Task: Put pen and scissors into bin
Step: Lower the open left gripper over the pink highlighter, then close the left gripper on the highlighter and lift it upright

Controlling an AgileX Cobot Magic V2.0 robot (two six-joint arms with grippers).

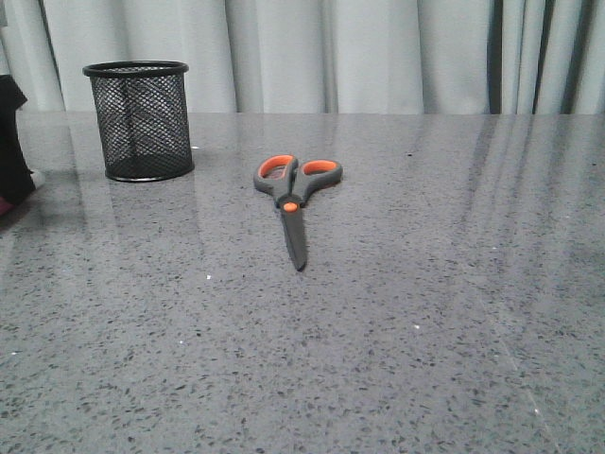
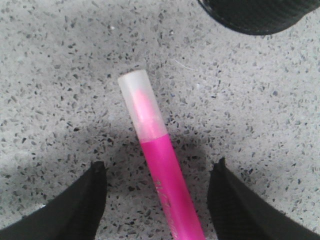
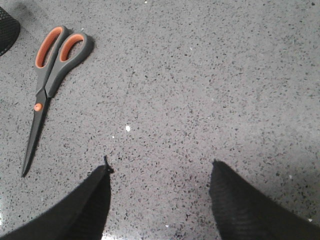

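The magenta-pink pen [image 2: 162,167] with a pale cap lies on the speckled table between the fingers of my left gripper [image 2: 159,167], which is open and not touching it. A sliver of pink shows at the front view's far left edge [image 1: 6,205], below the dark left arm [image 1: 11,142]. The black wire-mesh bin [image 1: 140,120] stands upright at the back left; its base shows in the left wrist view [image 2: 257,15]. The grey scissors [image 1: 295,194] with orange-lined loops lie closed mid-table, blades toward the front; they also show in the right wrist view [image 3: 50,80]. My right gripper [image 3: 160,167] is open and empty over bare table, apart from the scissors.
The grey speckled table [image 1: 425,312] stretches wide to the right and front. Pale curtains [image 1: 359,52] hang behind its back edge. The bin's edge shows in a corner of the right wrist view [image 3: 6,30].
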